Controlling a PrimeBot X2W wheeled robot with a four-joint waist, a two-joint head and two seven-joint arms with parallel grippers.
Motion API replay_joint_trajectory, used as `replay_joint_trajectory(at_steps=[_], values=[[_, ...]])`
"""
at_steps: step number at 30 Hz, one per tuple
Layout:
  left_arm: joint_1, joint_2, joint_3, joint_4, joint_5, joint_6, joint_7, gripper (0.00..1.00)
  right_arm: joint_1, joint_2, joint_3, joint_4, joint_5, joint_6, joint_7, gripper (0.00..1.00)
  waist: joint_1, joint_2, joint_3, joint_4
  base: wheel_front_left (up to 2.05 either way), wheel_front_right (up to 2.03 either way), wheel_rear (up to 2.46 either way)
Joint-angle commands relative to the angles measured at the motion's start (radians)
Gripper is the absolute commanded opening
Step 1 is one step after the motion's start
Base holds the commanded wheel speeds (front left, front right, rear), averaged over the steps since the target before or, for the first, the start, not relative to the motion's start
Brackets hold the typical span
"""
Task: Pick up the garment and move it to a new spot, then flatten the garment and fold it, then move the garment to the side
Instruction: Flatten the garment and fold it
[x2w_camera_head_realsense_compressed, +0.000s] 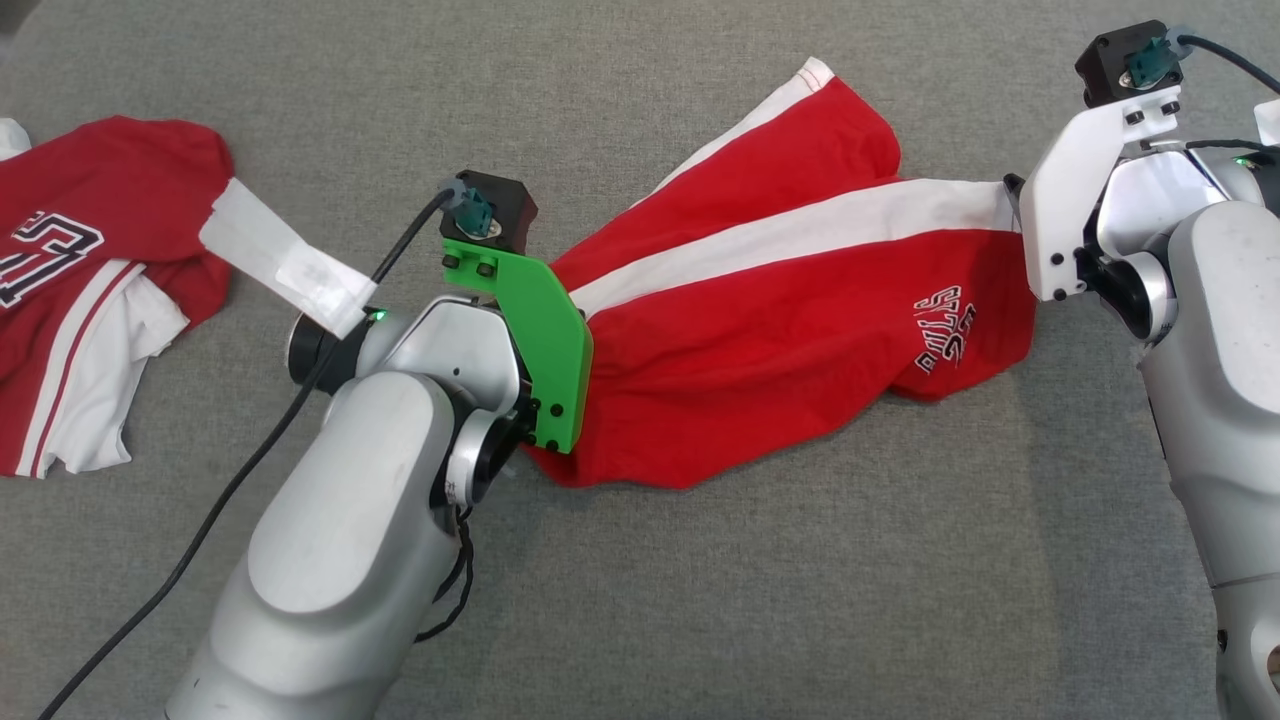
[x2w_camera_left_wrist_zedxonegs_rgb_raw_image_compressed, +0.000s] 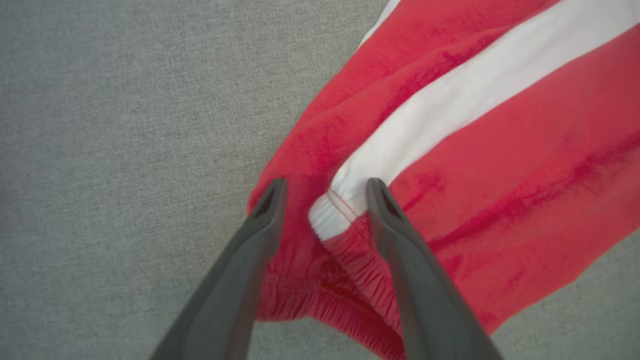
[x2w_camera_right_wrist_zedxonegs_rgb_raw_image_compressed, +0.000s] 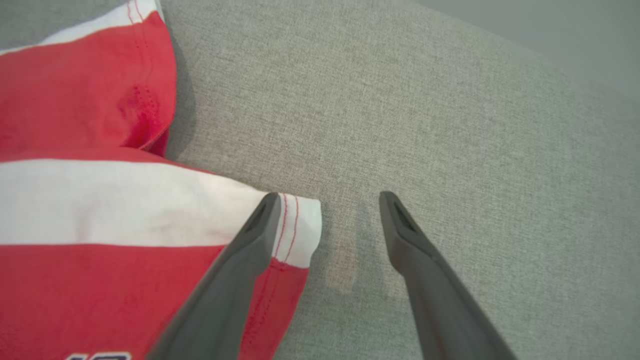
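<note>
Red garment (x2w_camera_head_realsense_compressed: 780, 330) is straddled at its gathered band by the parted left gripper (x2w_camera_left_wrist_zedxonegs_rgb_raw_image_compressed: 326, 186); right gripper (x2w_camera_right_wrist_zedxonegs_rgb_raw_image_compressed: 330, 197) is held spread at a hem corner.

**Silver arms, one green bracket, one white**

The left arm (x2w_camera_head_realsense_compressed: 340, 560) is a rounded, pale silver-grey shell with darker joint rings. It carries a bright green bracket (x2w_camera_head_realsense_compressed: 545, 340) fixed with black screws and topped by a black camera block (x2w_camera_head_realsense_compressed: 492, 205) with a teal connector. A black cable (x2w_camera_head_realsense_compressed: 250, 470) trails along it, and a small green light (x2w_camera_head_realsense_compressed: 377, 316) glows at the wrist.

The right arm (x2w_camera_head_realsense_compressed: 1215, 420), equally silver, wears a white bracket (x2w_camera_head_realsense_compressed: 1070, 210) with black screws and a second camera block (x2w_camera_head_realsense_compressed: 1125, 60).

The left gripper (x2w_camera_left_wrist_zedxonegs_rgb_raw_image_compressed: 325, 185) and right gripper (x2w_camera_right_wrist_zedxonegs_rgb_raw_image_compressed: 328, 196) each have two long, dark grey, tapering fingers with hollowed tips.
</note>
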Motion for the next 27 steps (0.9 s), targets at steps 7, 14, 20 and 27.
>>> replay_joint_trajectory(at_steps=[7, 14, 20, 27], values=[[0.025, 0.000, -0.024, -0.025, 0.017, 0.011, -0.011, 0.79, 0.021, -0.015, -0.010, 0.009, 0.005, -0.001, -0.012, 1.00, -0.0001, 0.0000, -0.008, -0.003, 0.00, 0.00, 0.00], [0.041, 0.005, -0.010, -0.023, 0.000, 0.030, -0.004, 0.35, 0.022, -0.006, -0.019, 0.014, 0.002, -0.001, -0.012, 1.00, -0.0001, 0.0000, -0.008, -0.006, 0.00, 0.00, 0.00], [0.045, 0.006, -0.015, -0.018, -0.005, 0.029, -0.010, 0.35, 0.022, -0.001, -0.023, 0.019, -0.002, -0.001, -0.007, 1.00, -0.0001, 0.0000, 0.002, -0.006, 0.00, 0.00, 0.00], [0.059, 0.005, -0.028, -0.011, -0.014, 0.022, -0.020, 0.00, 0.031, 0.015, -0.026, -0.002, 0.006, -0.001, -0.042, 1.00, -0.0001, 0.0000, 0.006, -0.007, 0.00, 0.00, 0.00]])
